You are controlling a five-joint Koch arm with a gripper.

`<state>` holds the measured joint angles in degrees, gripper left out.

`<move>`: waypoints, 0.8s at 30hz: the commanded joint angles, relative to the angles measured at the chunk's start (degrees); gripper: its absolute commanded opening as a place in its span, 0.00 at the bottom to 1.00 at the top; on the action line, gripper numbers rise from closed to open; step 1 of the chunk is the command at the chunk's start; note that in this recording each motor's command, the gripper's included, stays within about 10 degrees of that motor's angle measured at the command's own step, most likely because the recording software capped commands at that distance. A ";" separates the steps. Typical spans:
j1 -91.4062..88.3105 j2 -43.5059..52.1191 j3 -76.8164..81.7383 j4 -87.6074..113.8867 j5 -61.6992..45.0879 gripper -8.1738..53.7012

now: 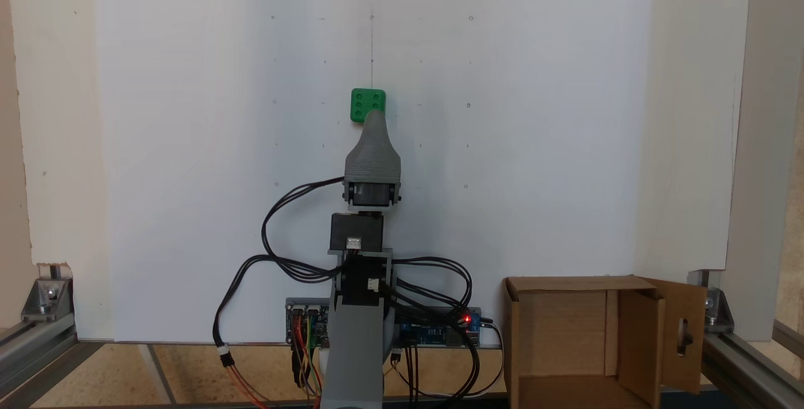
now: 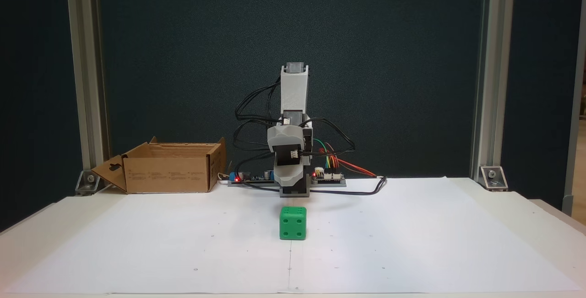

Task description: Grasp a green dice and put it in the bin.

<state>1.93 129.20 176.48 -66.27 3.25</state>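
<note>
Pincer (image 1: 375, 115) sits near green dice (image 1: 368, 104); jaws are partly open. Advise centring jaws astride before closing.

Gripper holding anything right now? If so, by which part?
Nothing held. The green dice sits on the white paper, apart from and in front of the gripper, whose tip overlaps it from above. The gripper is partly open.

White paper sheet (image 1: 188, 176) covers the table (image 2: 27, 238), with aluminium frame posts (image 2: 84, 83) and a dark backdrop (image 2: 389, 60) behind.
</note>
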 commanded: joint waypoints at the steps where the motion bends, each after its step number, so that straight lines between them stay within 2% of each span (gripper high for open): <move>1: -0.35 6.33 2.72 -6.86 -4.39 0.85; 24: -1.76 6.33 2.72 -8.61 -4.22 0.85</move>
<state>0.35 129.20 176.48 -70.31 1.05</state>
